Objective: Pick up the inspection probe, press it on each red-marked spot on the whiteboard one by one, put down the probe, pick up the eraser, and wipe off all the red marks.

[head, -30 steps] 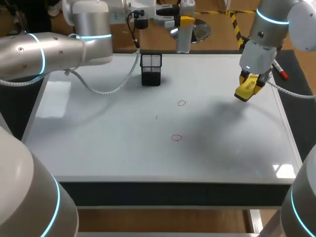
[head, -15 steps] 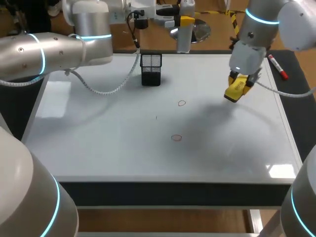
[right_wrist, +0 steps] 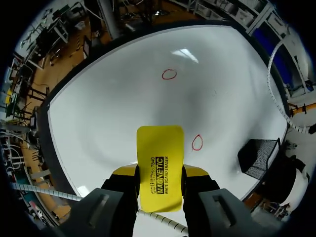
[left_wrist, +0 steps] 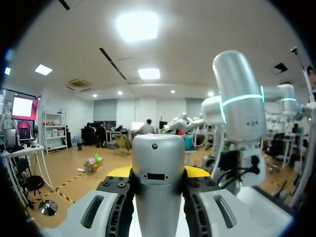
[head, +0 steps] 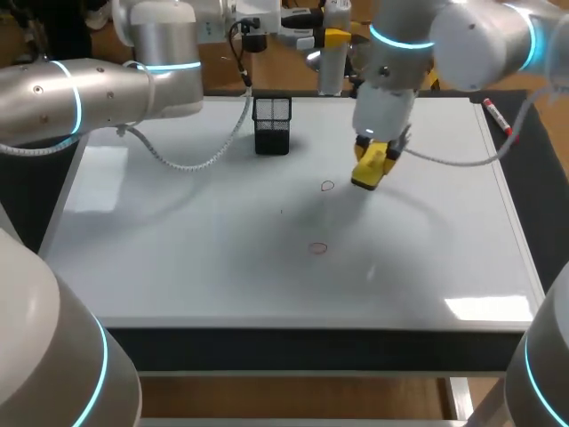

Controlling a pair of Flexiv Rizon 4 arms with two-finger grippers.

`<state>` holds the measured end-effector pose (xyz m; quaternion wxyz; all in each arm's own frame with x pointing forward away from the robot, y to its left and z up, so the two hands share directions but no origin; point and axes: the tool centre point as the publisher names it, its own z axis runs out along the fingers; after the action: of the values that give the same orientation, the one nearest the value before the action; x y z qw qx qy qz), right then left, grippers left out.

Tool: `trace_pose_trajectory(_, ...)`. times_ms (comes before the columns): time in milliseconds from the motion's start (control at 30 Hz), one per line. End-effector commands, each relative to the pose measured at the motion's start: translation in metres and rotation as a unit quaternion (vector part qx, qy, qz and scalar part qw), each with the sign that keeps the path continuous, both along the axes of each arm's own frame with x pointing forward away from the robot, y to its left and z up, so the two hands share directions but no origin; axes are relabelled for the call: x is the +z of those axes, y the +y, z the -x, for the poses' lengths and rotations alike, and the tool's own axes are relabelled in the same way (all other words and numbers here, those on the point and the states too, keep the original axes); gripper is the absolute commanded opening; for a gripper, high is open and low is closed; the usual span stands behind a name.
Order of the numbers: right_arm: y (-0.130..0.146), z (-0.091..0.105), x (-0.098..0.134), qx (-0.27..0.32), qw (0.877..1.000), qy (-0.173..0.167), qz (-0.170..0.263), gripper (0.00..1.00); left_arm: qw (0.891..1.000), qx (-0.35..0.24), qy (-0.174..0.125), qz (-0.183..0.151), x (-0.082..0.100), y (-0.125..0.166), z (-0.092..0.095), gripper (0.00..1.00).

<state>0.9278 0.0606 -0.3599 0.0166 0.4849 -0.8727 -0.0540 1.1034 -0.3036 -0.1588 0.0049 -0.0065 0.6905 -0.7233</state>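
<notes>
Over whiteboard [head: 178, 258], right pincer [right_wrist: 160, 174] clamped on eraser [right_wrist: 159, 148]; left pincer [left_wrist: 158, 174] clamped on probe [left_wrist: 158, 153], clearest wrist-side

Bright, even light is falling from overhead onto the whiteboard [head: 196, 267]. Glare patches [head: 484, 309] are shining at its 5 o'clock corner and 9 o'clock side (pale rectangles), while a soft grey shadow [head: 400, 213] is spreading beneath the right arm [head: 444, 40].

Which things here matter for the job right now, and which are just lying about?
Job: eraser, in right gripper; upper red mark; lower red mark; whiteboard; inspection probe, in left gripper.
Lying about: black mesh holder; red marker.
</notes>
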Motion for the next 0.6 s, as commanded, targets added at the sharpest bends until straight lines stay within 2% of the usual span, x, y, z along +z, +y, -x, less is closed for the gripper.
trace_pose_trajectory(33,0.023,-0.006,-0.005,0.019,0.999,0.021,0.036,0.00,1.000,-0.002,0.001,-0.001,0.002,0.000,-0.001,0.00)
trace_pose_trajectory(267,0.061,-0.007,-0.014,0.077,0.995,0.024,0.053,0.00,1.000,-0.002,0.001,-0.001,0.002,0.000,-0.001,0.00)
trace_pose_trajectory(600,0.090,-0.002,-0.024,0.137,0.989,0.017,0.053,0.00,1.000,-0.002,0.001,-0.001,0.002,0.000,-0.001,0.00)
